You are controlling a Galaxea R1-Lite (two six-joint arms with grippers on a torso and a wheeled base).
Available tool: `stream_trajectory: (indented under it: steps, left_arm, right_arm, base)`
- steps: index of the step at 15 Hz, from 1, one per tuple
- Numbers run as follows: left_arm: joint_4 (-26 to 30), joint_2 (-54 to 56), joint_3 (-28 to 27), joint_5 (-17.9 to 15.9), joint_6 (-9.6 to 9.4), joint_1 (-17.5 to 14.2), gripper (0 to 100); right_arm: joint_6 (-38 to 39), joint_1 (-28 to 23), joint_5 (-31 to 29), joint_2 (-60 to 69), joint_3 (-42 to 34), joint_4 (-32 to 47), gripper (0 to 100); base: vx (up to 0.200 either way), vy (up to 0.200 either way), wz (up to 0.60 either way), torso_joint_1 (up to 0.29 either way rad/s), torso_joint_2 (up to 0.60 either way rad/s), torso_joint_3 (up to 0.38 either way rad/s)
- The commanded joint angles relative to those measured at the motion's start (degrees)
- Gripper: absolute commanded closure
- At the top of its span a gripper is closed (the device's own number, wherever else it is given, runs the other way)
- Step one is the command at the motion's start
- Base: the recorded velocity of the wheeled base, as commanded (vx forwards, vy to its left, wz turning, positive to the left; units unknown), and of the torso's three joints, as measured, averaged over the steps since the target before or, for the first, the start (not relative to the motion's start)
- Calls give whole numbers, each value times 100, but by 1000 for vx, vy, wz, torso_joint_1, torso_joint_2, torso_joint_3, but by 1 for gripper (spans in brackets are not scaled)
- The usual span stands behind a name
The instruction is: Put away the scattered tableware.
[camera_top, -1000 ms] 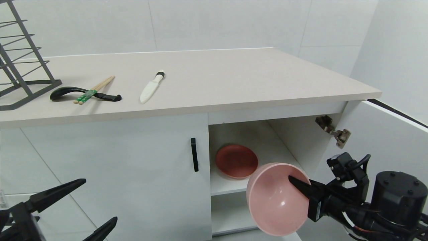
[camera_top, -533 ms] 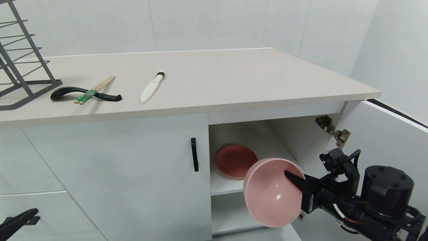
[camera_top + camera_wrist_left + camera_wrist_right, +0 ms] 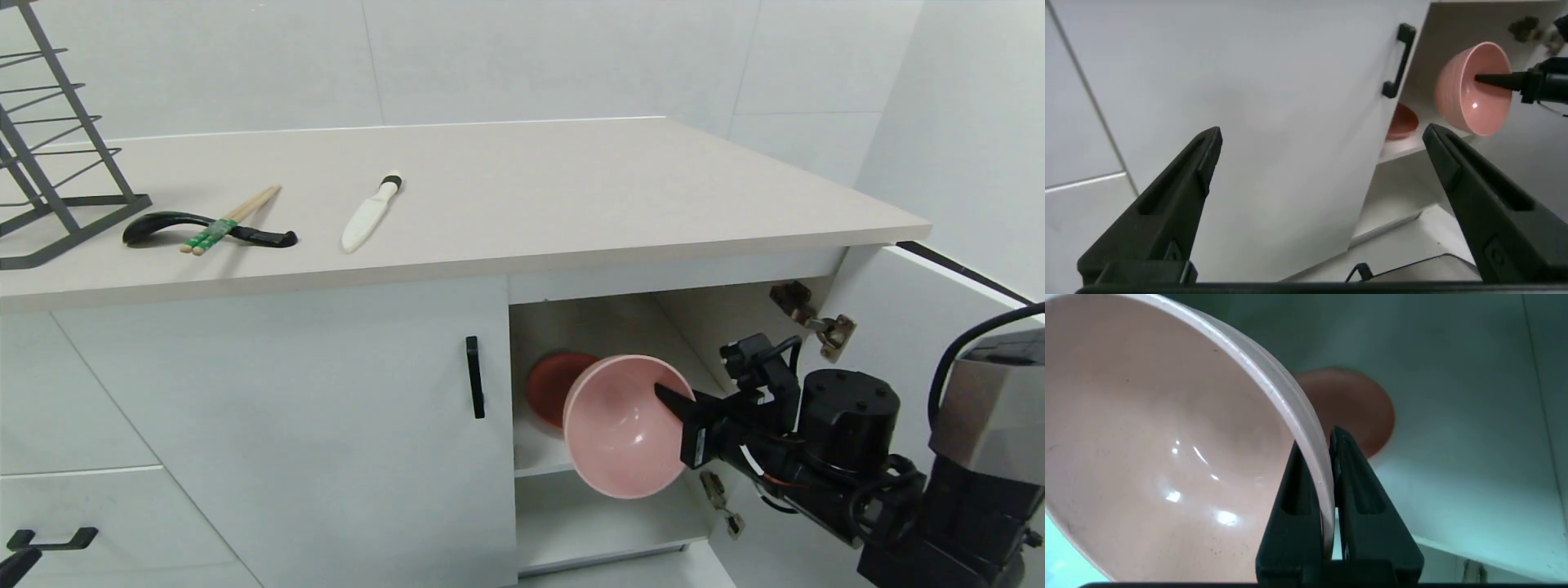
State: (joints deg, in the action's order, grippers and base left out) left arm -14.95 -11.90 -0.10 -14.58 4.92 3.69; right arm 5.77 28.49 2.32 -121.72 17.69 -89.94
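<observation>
Head view: the right jaws pinch the rim of the pink bowl [image 3: 620, 429]. It is tipped on its side at the open cupboard's mouth, just in front of the red plate [image 3: 547, 388] on the shelf [image 3: 531, 453].

Left wrist view: the left jaws gape wide and empty, facing the closed door [image 3: 1249, 122].

Right wrist view: the grip on the rim looks thin, so I would level the bowl, ease it onto the plate, then let go.

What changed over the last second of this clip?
The right gripper, still shut on the pink bowl, carried it forward and left to the cabinet opening, covering part of the red plate. The left gripper moved aside, open. The spoon, chopsticks and knife stayed on the counter.
</observation>
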Motion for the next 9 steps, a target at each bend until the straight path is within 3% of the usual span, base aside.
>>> stream_trajectory:
  steps: [1, 2, 6, 9]
  left_arm:
    - [194, 232, 10, 140, -27, -62, 0]
    - [255, 267, 10, 166, -35, -62, 0]
    - [844, 627, 10, 254, -361, -71, 0]
    - [1046, 742, 10, 535, -369, -79, 0]
  right_arm:
    - [3, -80, 23, -475, 297, -6, 100]
    - [3, -116, 58, -537, 376, -6, 100]
    - [12, -493, 278, -1231, 1342, -6, 100]
    - [12, -608, 428, -1662, 2063, 381, 100]
  base:
    - [0, 0, 0, 0, 0, 0]
    - [0, 0, 0, 0, 0, 0]
    - [0, 0, 0, 0, 0, 0]
    - [0, 0, 0, 0, 0, 0]
